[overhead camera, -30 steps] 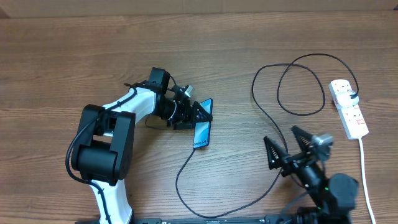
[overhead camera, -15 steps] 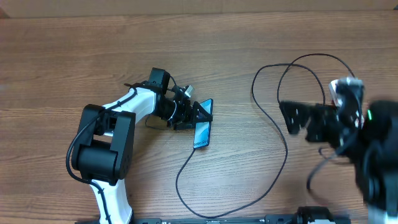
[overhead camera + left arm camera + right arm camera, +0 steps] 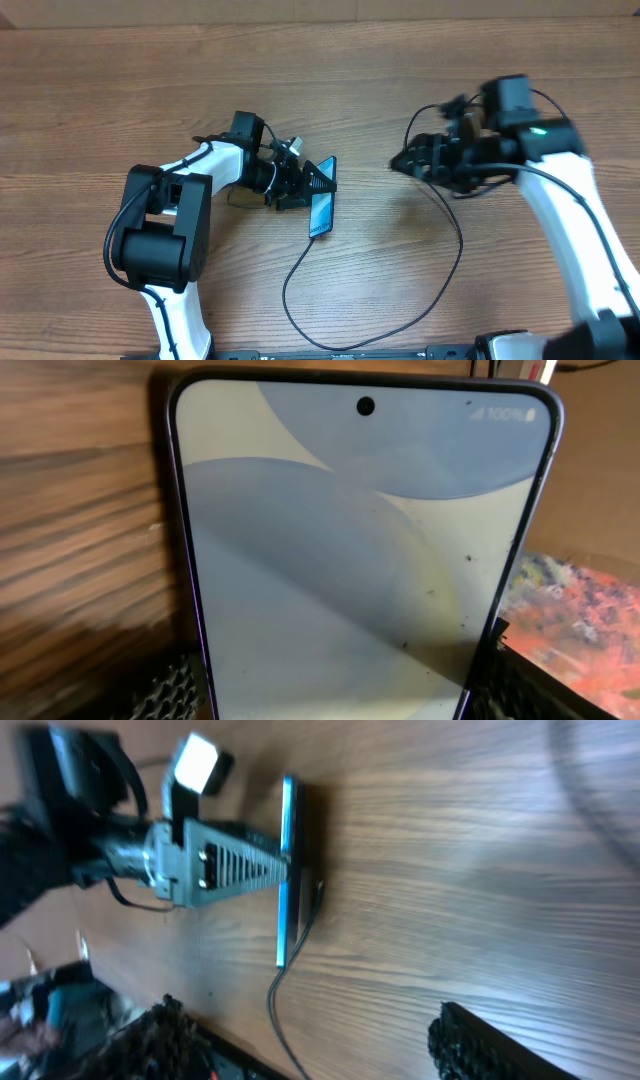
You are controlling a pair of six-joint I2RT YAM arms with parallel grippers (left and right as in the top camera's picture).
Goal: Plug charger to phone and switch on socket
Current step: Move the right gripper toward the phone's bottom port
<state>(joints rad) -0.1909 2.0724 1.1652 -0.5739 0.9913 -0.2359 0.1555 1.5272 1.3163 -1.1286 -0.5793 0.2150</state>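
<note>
Clearly, the left gripper clamps the phone across its long edges, holding it tilted on the wooden table; its lit screen reads "100%" in a top corner; the print at its lower short edge is too small to read. The charger meets that lower edge and loops away to the right; the right gripper hovers near it, jaws apart and empty.

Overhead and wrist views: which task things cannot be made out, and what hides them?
White oblong power strip: overhead, covered by the right arm; absent elsewhere.
Thin black charger cable, tip: blurred in right wrist, too small overhead; plugged or not, unclear.
Slim blue-screened smartphone, bottom edge: left wrist, cut off by the frame.
</note>
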